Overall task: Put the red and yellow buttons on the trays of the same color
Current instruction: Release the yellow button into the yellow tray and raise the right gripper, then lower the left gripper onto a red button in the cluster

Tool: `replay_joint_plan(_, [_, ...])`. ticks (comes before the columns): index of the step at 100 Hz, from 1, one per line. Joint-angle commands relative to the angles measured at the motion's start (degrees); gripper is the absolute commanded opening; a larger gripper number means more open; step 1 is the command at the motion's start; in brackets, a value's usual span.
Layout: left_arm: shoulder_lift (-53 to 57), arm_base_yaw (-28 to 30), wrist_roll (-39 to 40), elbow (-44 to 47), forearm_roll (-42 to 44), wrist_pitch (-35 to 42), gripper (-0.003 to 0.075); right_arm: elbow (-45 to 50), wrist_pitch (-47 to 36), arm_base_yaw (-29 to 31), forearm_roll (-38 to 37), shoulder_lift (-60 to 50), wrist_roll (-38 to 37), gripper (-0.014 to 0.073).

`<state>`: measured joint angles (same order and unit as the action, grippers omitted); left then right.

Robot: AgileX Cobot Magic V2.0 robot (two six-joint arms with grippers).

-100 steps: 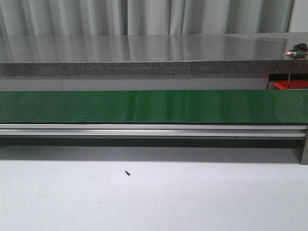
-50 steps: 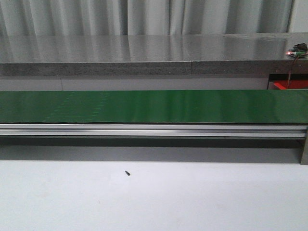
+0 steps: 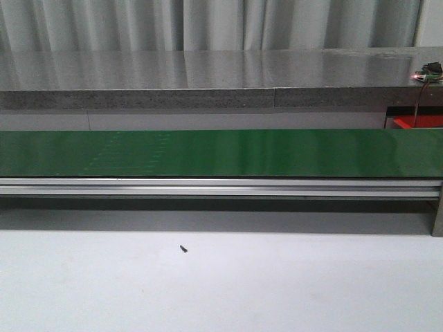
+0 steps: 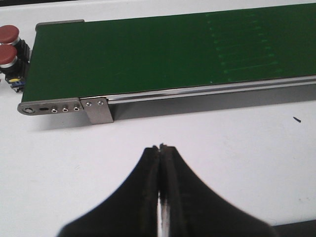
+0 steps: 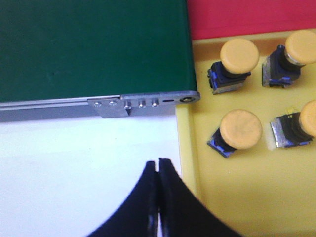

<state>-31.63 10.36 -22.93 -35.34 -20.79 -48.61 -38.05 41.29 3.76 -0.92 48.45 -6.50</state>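
Across the far side of the tabletop [image 3: 277, 290] we see one long green belt [image 3: 221, 153] on a metal rail [image 3: 221, 187], with nothing riding on it. One small dark screw [image 3: 183, 248] lies on the white surface, just in front of the belt.

At the belt's left end, our left wrist view shows two red buttons [image 4: 8, 44] stacked close together, just off the belt's end. Our left gripper [image 4: 161, 148] hangs over the bare tabletop near that end, fingers pressed together with nothing between them.

At the belt's right end, we count four yellow buttons [image 5: 236, 61] lying in one yellow tray [image 5: 232, 197], with one red tray [image 5: 247, 17] behind it. Our right gripper [image 5: 157, 163] sits beside the yellow tray's near edge, jaws clenched and empty.
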Motion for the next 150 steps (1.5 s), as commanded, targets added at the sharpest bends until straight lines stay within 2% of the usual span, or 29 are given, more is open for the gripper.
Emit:
replay_joint_plan(1, [-0.17,-0.34,-0.16,-1.44,-1.45,3.04,-0.0020,1.09,-3.16,-0.02,-1.02,-4.23,0.53,-0.0064])
replay_joint_plan(41, [-0.17,-0.34,-0.16,-1.44,-1.45,3.04,-0.0020,7.07,-1.70,0.05,-1.20,-17.29,0.53,-0.0067])
replay_joint_plan(150, [-0.17,-0.34,-0.16,-1.44,-1.45,3.04,-0.0020,7.07,-1.09,0.05,-1.20,-17.77,0.53,-0.0067])
